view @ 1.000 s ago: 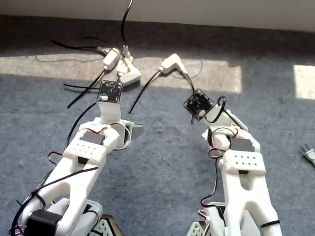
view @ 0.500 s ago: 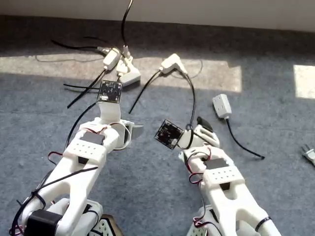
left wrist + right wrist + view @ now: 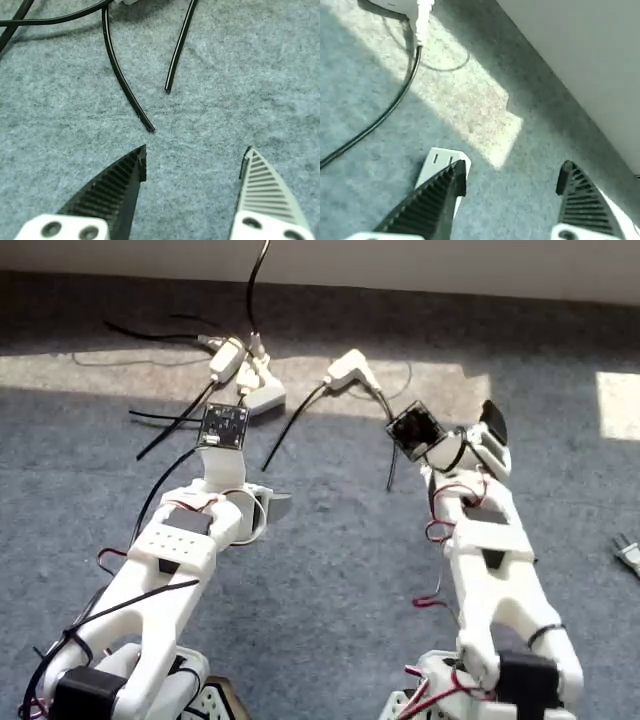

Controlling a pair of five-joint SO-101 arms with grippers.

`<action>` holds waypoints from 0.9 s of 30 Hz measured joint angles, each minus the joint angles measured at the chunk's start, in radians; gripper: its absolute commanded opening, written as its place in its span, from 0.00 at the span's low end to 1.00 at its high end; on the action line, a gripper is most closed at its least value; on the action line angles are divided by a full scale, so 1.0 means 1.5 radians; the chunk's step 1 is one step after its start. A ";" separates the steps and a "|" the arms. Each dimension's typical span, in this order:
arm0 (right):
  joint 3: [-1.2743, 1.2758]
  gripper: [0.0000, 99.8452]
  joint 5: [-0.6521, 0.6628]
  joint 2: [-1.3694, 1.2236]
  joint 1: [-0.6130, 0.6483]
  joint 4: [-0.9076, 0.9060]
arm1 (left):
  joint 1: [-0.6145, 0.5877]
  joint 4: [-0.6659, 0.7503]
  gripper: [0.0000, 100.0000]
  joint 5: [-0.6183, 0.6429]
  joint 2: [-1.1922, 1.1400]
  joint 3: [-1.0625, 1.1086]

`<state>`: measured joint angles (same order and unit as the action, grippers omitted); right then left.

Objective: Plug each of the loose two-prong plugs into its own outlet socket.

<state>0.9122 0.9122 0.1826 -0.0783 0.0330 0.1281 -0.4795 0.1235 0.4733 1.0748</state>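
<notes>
My right gripper [image 3: 514,167] hangs open above a white outlet socket [image 3: 438,161] that lies flat on the carpet; its two slots show just past the black finger [image 3: 437,197]. Farther off, a white plug [image 3: 422,17] with a black cable lies in the sunlit patch. In the high view this arm's camera board [image 3: 415,427] is at centre right. A loose two-prong plug [image 3: 628,552] lies at the right edge. My left gripper [image 3: 195,148] is open over bare carpet, with two black cable ends [image 3: 150,127] just beyond its fingertips.
A cluster of white plugs and sockets [image 3: 242,370] with black cables lies at the back left, and another white plug [image 3: 350,368] behind the middle. The wall runs along the back. The carpet between the two arms is free.
The right arm swung left and back, uncovering the white socket, then swung forward and right over it. The left arm has kept still.
</notes>
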 measured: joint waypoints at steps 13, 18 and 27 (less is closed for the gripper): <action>-0.359 0.29 -0.167 -0.377 -0.093 0.004 | 0.005 0.016 0.30 0.000 0.000 0.002; -0.363 0.29 -0.233 -0.304 -0.065 -0.122 | 0.013 0.016 0.30 0.000 0.000 0.002; -0.388 0.29 -0.190 -0.238 0.065 -0.342 | 0.013 0.016 0.30 0.000 0.000 0.002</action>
<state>0.3307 0.6268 -0.1749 0.0199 -0.4795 0.1481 -0.4549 0.1235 0.4733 1.0779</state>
